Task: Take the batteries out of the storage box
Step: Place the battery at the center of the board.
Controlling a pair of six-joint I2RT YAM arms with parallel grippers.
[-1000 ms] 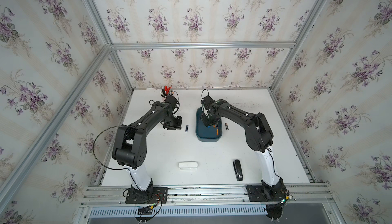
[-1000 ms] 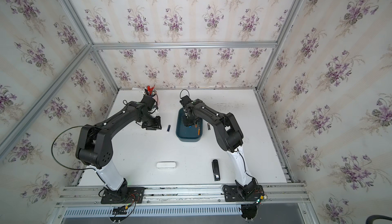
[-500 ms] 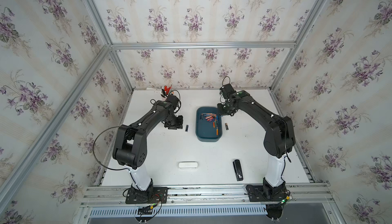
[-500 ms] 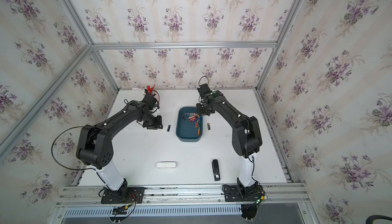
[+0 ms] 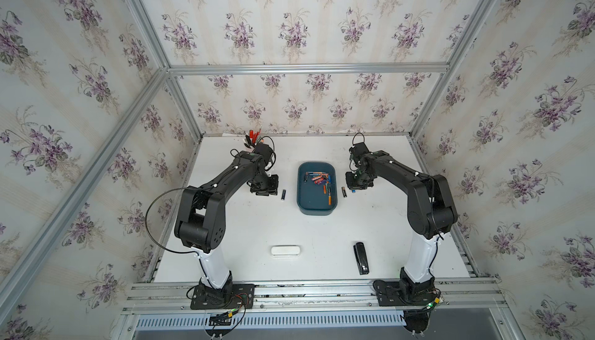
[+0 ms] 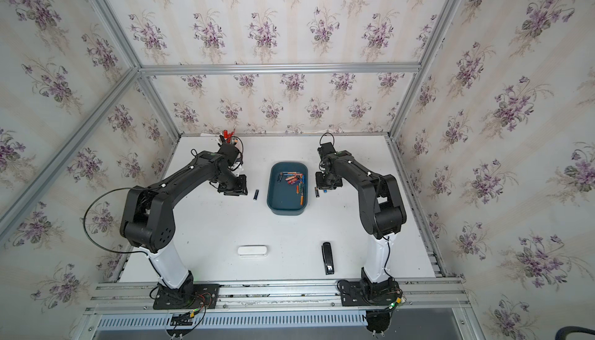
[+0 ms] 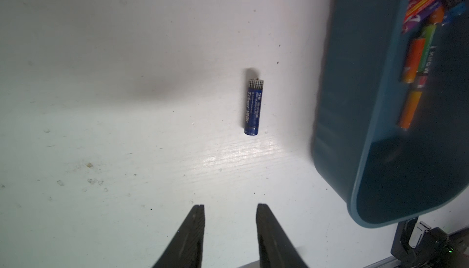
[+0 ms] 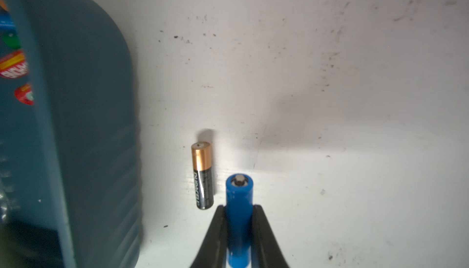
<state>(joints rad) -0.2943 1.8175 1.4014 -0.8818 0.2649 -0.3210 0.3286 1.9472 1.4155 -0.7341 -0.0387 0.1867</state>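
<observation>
Two out: copper-black battery [image 8: 202,175] beside right jaws, dark blue battery [image 7: 253,106] ahead of parted, empty left jaws. Right jaws clench a bright blue battery [image 8: 239,193]. Most batteries [image 5: 317,179] lie in teal plastic storage box [image 5: 310,201].

Robotics lab test booth. A left arm [image 5: 222,182] and a right arm [image 5: 397,174] are bolted to an aluminium rail [image 5: 306,292] beside a white worktop [image 5: 315,235], boxed in by an aluminium frame [image 5: 306,68] and purple floral wallpaper panels [image 5: 289,16].

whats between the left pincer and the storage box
One dark blue battery lies on the table between the left pincer and the storage box, touching neither. It shows best in the left wrist view.
</observation>
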